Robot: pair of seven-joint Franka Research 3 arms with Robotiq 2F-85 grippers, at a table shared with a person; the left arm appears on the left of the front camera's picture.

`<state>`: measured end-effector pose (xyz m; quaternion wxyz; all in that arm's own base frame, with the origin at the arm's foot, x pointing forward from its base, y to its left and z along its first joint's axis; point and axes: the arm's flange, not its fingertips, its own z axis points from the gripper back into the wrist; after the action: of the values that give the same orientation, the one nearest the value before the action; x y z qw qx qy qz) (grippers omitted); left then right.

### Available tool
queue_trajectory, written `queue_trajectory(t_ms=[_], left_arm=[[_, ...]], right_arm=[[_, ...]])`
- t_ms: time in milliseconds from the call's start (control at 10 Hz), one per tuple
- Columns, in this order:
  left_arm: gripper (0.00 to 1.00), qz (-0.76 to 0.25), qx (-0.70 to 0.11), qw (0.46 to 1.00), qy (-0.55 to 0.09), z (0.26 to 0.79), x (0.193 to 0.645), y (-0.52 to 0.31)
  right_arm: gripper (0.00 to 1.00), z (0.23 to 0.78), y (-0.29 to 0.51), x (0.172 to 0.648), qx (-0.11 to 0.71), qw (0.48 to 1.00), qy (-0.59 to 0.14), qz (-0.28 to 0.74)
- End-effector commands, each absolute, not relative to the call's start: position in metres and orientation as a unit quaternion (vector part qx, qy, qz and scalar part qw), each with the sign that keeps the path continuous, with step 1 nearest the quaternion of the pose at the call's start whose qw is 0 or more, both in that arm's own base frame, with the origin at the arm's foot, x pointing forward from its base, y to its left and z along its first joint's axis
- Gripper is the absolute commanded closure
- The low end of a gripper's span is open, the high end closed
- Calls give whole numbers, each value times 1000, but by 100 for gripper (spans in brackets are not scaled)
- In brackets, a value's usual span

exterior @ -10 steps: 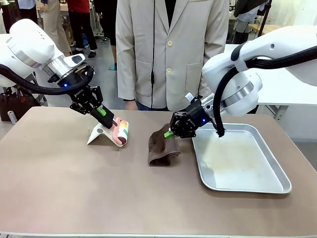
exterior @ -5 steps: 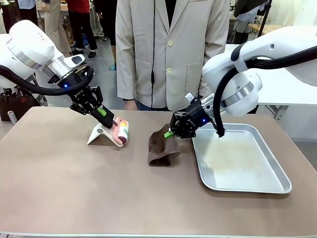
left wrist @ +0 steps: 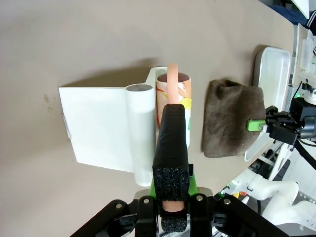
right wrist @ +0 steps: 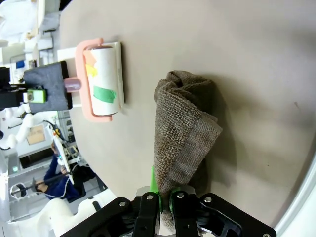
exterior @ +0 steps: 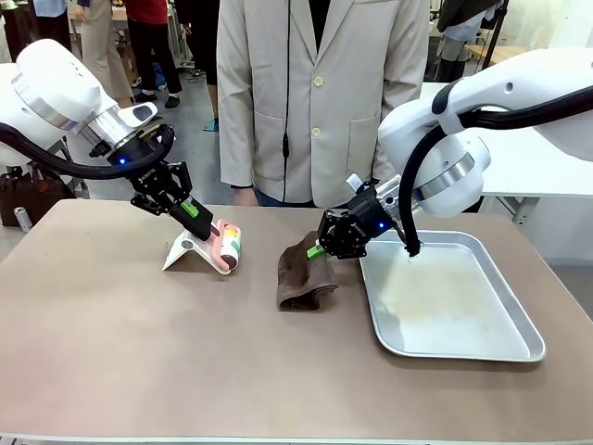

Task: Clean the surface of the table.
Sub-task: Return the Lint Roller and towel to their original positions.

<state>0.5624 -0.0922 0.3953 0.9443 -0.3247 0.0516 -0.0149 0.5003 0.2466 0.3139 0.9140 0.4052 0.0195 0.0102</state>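
Brown cloth point(exterior: 306, 273) in right gripper point(exterior: 318, 249)

Both arms wear glossy white rounded shells with a ribbed silver ring at the wrist joint — black cable loops run from that ring back along each arm. The left gripper point(exterior: 206, 222) is a black block with a small blue light just behind it and bright green pads at the fingertips; from the left wrist camera its fingers point(left wrist: 171, 148) carry a black foam-like sleeve. The right gripper point(exterior: 318, 249) is black too, with the same blue light and a green pad. Beyond both grippers, the person point(exterior: 320, 93) wears a pale beige buttoned jacket with patch pockets — a dark cord hangs down its front.
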Motion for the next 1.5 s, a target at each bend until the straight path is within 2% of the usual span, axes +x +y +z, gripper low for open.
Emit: queue_trajectory(t_ms=[0, 1300, 1400], left_arm=[[78, -16, -339, 939, 56, 385, 563, -88], [78, -11, -369, 928, 57, 366, 564, -72], [78, -10, -369, 928, 59, 366, 564, -71]], right_arm=[[93, 315, 247, 498, 403, 915, 28, 7], [93, 314, 253, 508, 350, 935, 49, 3], [78, 315, 254, 509, 350, 935, 50, 2]])
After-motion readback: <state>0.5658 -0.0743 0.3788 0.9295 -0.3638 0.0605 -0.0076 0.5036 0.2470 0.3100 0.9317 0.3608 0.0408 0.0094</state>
